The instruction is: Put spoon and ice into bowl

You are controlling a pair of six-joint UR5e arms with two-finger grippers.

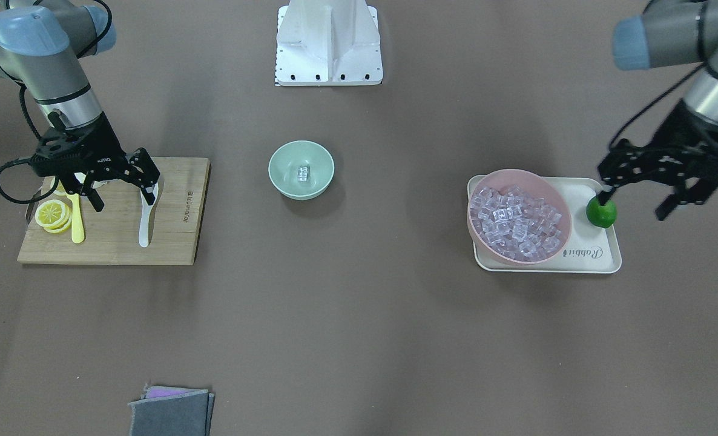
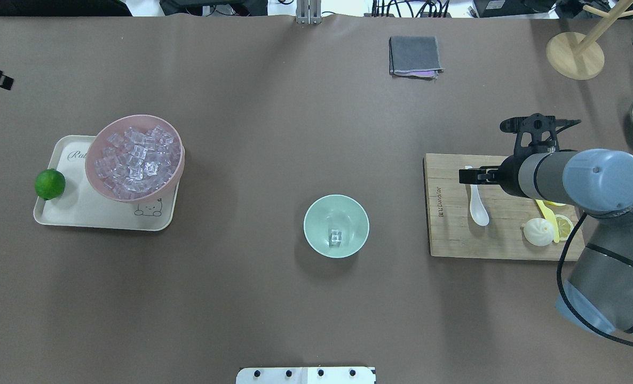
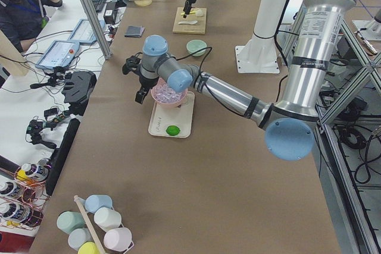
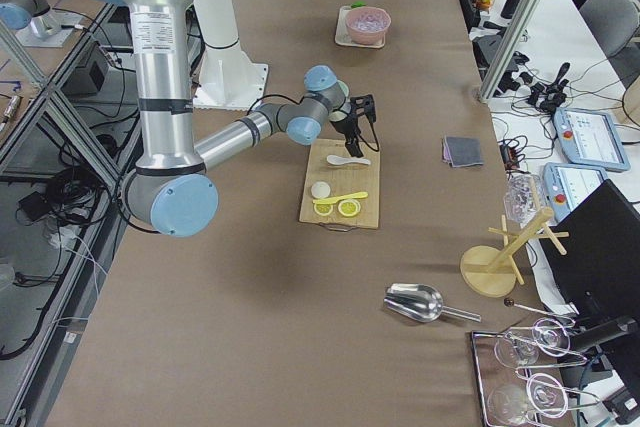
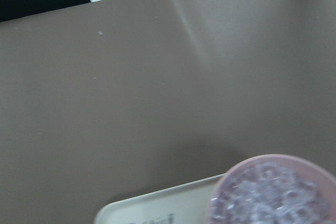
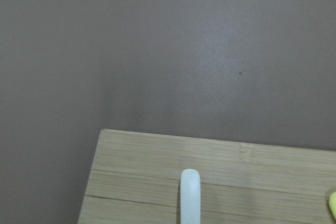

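The white spoon (image 1: pixel 145 223) lies on the wooden cutting board (image 1: pixel 174 242), handle pointing away from the robot. It also shows in the overhead view (image 2: pixel 477 208), and its handle end shows in the right wrist view (image 6: pixel 190 195). My right gripper (image 1: pixel 123 197) is open and empty over the board, one fingertip (image 1: pixel 151 192) above the spoon. The mint-green bowl (image 1: pixel 276 175) at the table's middle holds a little ice (image 1: pixel 303 174). Many more ice cubes (image 1: pixel 516 219) fill the pink bowl (image 1: pixel 516 174). My left gripper (image 1: pixel 634 204) is open and empty beside the tray, near the lime.
The pink bowl stands on a cream tray (image 1: pixel 598 254) with a green lime (image 1: pixel 601 213). A yellow knife (image 1: pixel 77 223), lemon slices (image 1: pixel 52 215) and a white bun-shaped object (image 2: pixel 538 232) lie on the board. A folded grey cloth (image 1: pixel 171 413) lies at the far edge.
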